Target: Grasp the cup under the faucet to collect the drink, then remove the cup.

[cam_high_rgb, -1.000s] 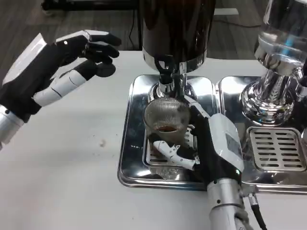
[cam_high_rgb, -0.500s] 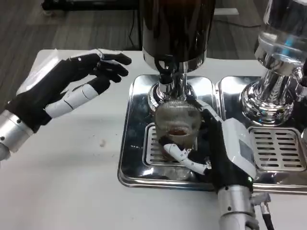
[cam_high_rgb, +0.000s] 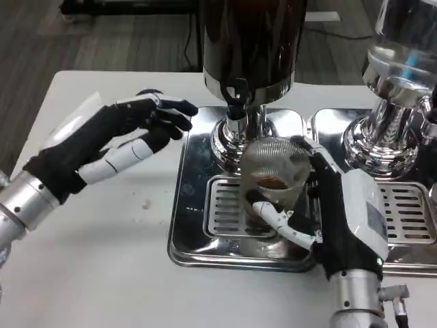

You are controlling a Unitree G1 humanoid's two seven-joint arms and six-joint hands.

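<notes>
Ribbed clear cup [cam_high_rgb: 273, 171] gripped by right hand [cam_high_rgb: 341, 219]; left hand [cam_high_rgb: 116, 140] hovers empty, fingers apart.

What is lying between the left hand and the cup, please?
In the head view, between the left hand and the cup lie the drip tray's shiny left rim and the dispenser's chrome base. The right hand holds the cup.

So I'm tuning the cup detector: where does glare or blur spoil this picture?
Head view: bright reflections streak the steel drip tray and the chrome dispenser at right; the clear ribbed cup looks hazy against them, held by the right hand; the left hand is fairly sharp.
</notes>
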